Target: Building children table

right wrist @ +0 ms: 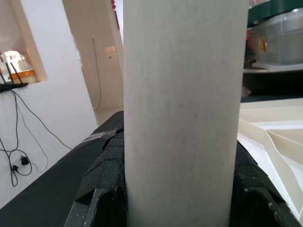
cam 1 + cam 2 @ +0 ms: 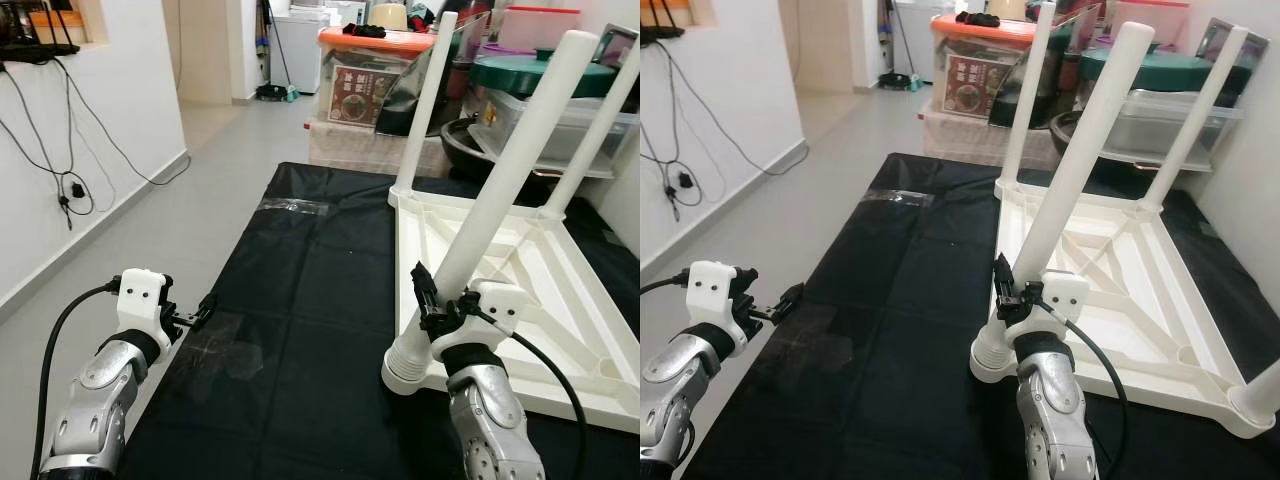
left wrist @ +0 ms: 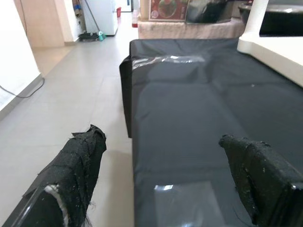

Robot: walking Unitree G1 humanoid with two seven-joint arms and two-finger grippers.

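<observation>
Three white legs stand up from the upturned white table top [image 2: 560, 330], which lies on its face on a black sheet [image 2: 300, 300] over a low platform. The near leg [image 2: 500, 190] leans and meets a round socket [image 2: 405, 368] at the top's near corner; the far left leg [image 2: 425, 105] and far right leg [image 2: 595, 130] sit at the back corners. In the right eye view a fourth leg's end [image 2: 1262, 392] shows at the near right corner.

Right gripper [image 2: 440, 300] is clamped around the near leg low down, just above the socket; its wrist view shows the black pads on either side of the white tube, so its fingers are holding the leg. Left gripper [image 2: 195, 315] hovers over the sheet's left edge, well apart from the table, fingers [image 3: 80, 170] spread wide and holding nothing.

Judgement: the step in hand is seating this leg in its socket. To do it well:
- bring the leg upright first; a tilted tube will likely bind at the collar
- push down along the leg's own axis, not sideways, or the light top may slide on the slick sheet
- keep the grip low for control
- the free left gripper could brace the frame edge

Clutter behind: storage boxes [image 2: 370, 75] and pots, clear of the work.
</observation>
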